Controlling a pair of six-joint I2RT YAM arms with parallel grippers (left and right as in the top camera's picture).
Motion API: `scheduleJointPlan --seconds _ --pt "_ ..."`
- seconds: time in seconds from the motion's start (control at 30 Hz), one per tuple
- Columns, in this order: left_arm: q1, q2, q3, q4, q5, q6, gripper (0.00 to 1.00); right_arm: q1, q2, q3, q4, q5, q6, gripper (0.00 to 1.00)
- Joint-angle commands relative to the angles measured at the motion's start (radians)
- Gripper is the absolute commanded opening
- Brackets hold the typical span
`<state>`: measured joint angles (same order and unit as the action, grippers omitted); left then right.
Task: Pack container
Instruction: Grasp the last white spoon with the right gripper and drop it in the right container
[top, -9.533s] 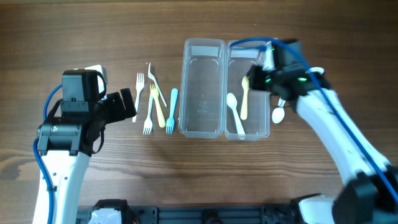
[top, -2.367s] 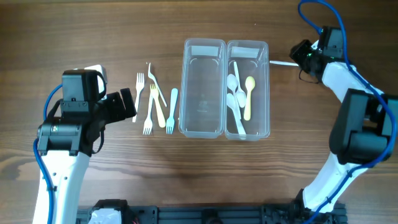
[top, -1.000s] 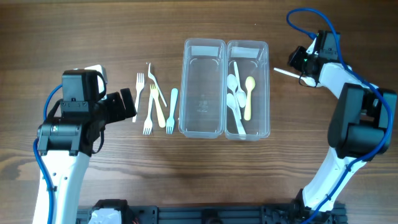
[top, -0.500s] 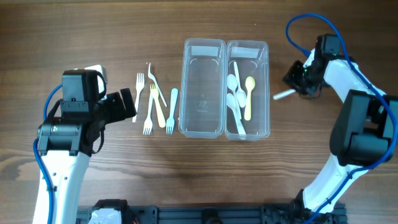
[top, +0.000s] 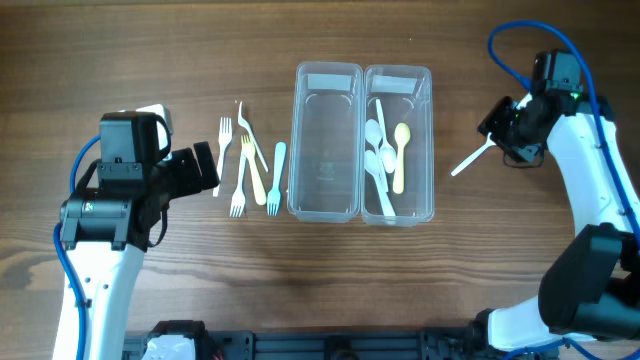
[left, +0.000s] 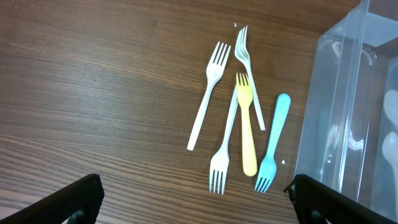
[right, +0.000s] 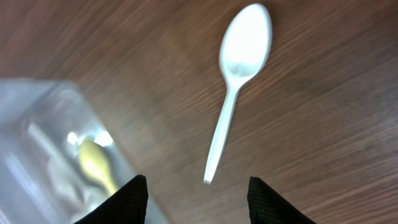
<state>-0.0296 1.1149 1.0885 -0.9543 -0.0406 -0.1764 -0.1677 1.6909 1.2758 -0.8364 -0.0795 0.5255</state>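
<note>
Right tool (top: 505, 130) hangs over the worktop (top: 520, 260) at the right edge of the overhead frame, released, its two fingers (right: 134, 202) about half open and gripping nothing. A white spoon (right: 239, 81) lies flat on the wood just beyond the fingertips, bowl toward the upper right of the wrist frame, handle pointing down toward the gap between them. To its left, apart from it, stands the right container (top: 398, 72), clear plastic, holding a yellow spoon (top: 400, 150) beside several white spoons (top: 373, 150). The left container (top: 326, 72) touches it side by side, with no cutlery visible inside. Further left on the worktop lie five forks in a loose bunch: a blue fork (left: 272, 146) nearest the containers, a yellow fork (left: 247, 124), and three pale forks (left: 205, 99), some overlapping. At the left of the overhead frame the left tool (top: 205, 168) is poised near the forks, also released, fingers far apart, touching none of them.
</note>
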Motion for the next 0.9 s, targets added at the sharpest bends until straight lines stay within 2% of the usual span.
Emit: scheduleJointPlan --seconds 0.0,0.13,0.23,0.5,0.6,0.7,0.87 --pt "0.008 0.000 0.019 0.002 -0.010 0.016 1.00 -0.006 0.059 -0.047 0.040 0.084 0.114 0.50" --pt "0.008 0.000 0.019 0.002 -0.010 0.016 1.00 -0.010 0.126 -0.083 0.095 0.091 0.166 0.48" --pt "0.008 0.000 0.019 0.002 -0.010 0.016 1.00 -0.010 0.188 -0.091 0.155 0.092 0.166 0.42" --pt "0.008 0.000 0.019 0.002 -0.010 0.016 1.00 -0.010 0.277 -0.091 0.231 0.092 0.184 0.38" --pt "0.008 0.000 0.019 0.002 -0.010 0.016 1.00 -0.010 0.290 -0.091 0.226 0.097 0.182 0.32" --pt "0.008 0.000 0.019 0.003 -0.010 0.016 1.00 -0.010 0.301 -0.091 0.197 0.127 0.180 0.19" --pt "0.008 0.000 0.019 0.002 -0.010 0.016 1.00 -0.010 0.302 -0.091 0.153 0.154 0.154 0.09"
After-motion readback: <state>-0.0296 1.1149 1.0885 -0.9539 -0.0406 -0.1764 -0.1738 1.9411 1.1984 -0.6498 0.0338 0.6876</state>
